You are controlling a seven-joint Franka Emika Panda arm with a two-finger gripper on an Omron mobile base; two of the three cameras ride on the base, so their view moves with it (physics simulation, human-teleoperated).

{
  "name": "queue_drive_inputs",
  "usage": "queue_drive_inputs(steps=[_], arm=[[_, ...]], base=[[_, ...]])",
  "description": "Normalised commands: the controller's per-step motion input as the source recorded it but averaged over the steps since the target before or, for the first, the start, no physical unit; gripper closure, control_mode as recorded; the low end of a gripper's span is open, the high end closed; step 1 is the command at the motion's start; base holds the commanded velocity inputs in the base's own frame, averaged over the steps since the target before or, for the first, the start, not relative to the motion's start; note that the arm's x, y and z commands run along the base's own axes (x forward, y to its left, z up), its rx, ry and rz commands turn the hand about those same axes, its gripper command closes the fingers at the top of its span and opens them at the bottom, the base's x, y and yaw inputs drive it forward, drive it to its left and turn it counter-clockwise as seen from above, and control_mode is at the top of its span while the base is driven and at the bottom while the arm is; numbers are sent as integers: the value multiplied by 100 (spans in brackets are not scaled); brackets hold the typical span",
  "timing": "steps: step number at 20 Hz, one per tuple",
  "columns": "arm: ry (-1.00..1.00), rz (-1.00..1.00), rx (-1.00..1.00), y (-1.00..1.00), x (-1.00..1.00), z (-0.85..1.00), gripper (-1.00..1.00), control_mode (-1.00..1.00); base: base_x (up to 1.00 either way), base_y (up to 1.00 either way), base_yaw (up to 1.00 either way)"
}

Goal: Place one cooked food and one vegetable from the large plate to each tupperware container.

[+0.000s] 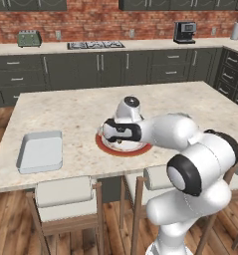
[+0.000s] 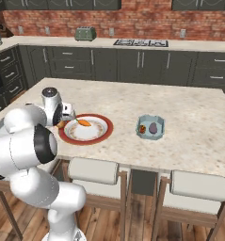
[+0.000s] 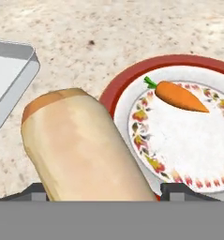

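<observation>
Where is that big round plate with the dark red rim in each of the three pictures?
Left base view: the round red-rimmed plate lies just below centre, partly behind the arm.
Right base view: left of centre.
Hand view: right half.
Shared landmark: the speckled beige stone counter beneath it.

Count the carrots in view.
1: a carrot on the plate, beside the hot dog between the fingers. More may be hidden behind the arm.

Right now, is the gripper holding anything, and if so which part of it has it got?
The gripper holds the hot dog between its fingers, gripped across its near end; the far end sticks out over the bare counter beside the large plate.
</observation>
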Motion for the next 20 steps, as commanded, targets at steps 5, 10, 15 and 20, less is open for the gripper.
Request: queue_drive_inputs(steps=[5, 10, 15, 20], arm=[[9, -42, 18, 73, -7, 31, 100, -100], [22, -5, 33, 83, 0, 61, 100, -100], [13, -6, 11, 99, 0, 2, 100, -100], [8, -8, -2, 100, 10, -11, 100, -100]], base=[[0, 0, 0], [0, 0, 0], [0, 0, 0], [0, 0, 0]])
